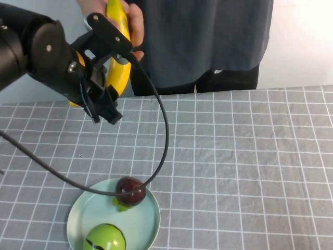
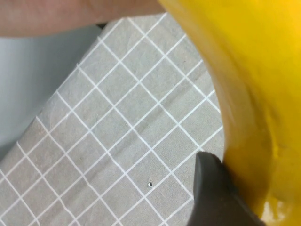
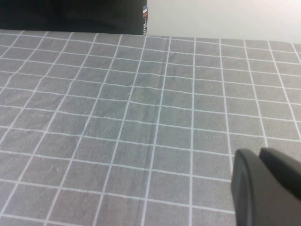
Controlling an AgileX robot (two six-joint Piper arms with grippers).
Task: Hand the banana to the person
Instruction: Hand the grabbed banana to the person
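The banana [image 1: 118,62] is held up at the far left, pinched low down by the left gripper [image 1: 106,86] while the person [image 1: 208,41] already has a hand [image 1: 132,23] wrapped round its top. It's probably light, smooth and easily bruised, so a gentle mid-body hold is best. The right gripper [image 3: 265,188] is parked well above the cloth, seemingly pressed together.

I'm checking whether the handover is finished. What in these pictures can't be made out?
- Left gripper, raised at the table's far left: the arm's body hides how its jaws meet the banana.
- Banana's top end: cut off by the high view's upper edge, inside the person's hand.
- Right gripper: absent from the high view; its wrist view shows only a dark corner well above the cloth.
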